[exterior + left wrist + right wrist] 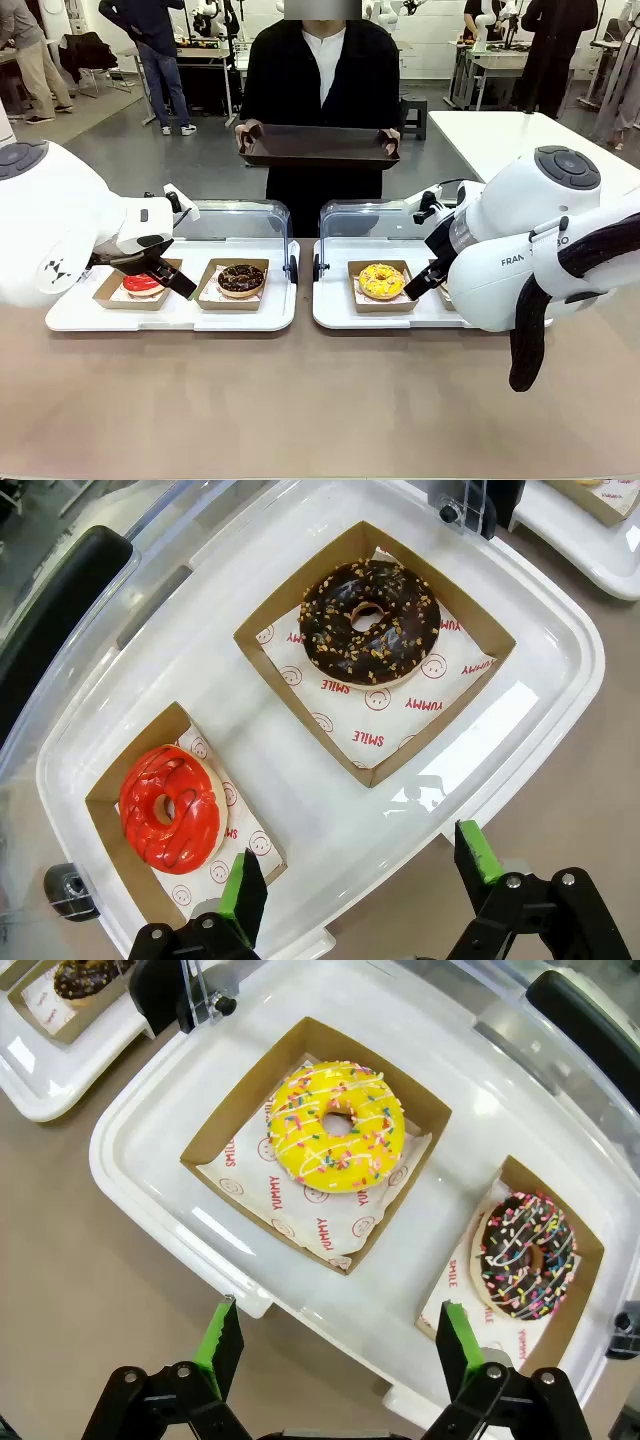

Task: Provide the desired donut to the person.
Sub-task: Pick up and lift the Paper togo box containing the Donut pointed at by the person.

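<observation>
Across the table the person point(318, 70) holds a dark tray point(318, 147) out in both hands. On the left white tray point(300, 810) a red-glazed donut point(168, 807) and a chocolate donut with nuts point(370, 622) each lie in a brown paper box. The right white tray point(150, 1175) carries a yellow sprinkled donut point(336, 1126) and a chocolate sprinkled donut point(527, 1255). My left gripper point(362, 875) hovers open above the left tray's near edge, over the red donut point(143, 284) in the front view. Open and holding nothing, my right gripper point(338, 1345) hangs over the right tray's near edge.
Clear hinged lids point(235, 218) point(372, 214) stand open behind both trays. The brown tabletop point(300, 400) in front of the trays is bare. A white table point(520, 135) stands at the far right, and bystanders are in the background.
</observation>
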You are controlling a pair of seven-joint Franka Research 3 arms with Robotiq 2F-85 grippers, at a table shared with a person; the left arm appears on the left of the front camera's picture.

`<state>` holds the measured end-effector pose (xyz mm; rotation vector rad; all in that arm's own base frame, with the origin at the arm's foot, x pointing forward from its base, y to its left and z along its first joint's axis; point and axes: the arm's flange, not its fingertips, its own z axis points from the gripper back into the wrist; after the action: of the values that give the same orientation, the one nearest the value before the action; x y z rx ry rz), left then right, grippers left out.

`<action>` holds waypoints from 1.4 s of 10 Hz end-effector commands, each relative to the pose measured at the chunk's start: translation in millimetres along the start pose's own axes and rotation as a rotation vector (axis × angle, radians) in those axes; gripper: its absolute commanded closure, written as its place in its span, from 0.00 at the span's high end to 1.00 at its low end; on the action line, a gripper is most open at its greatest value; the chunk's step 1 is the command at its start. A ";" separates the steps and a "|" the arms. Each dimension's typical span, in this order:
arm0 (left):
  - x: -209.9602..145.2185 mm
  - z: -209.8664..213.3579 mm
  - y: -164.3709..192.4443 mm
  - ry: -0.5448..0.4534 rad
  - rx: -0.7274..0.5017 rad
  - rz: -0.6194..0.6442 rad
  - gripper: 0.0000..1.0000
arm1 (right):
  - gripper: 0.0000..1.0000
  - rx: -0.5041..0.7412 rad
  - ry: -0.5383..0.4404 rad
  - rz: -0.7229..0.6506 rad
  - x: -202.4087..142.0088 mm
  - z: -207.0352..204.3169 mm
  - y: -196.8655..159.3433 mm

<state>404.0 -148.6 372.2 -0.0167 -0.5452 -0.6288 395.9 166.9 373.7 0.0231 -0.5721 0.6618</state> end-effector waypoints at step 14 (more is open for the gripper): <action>-0.1 0.0 -0.1 0.000 0.000 0.000 1.00 | 1.00 0.000 0.000 0.000 0.0 0.0 0.0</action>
<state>404.0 -148.6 372.2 -0.0167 -0.5452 -0.6289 396.0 166.7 373.7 0.0230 -0.5721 0.6613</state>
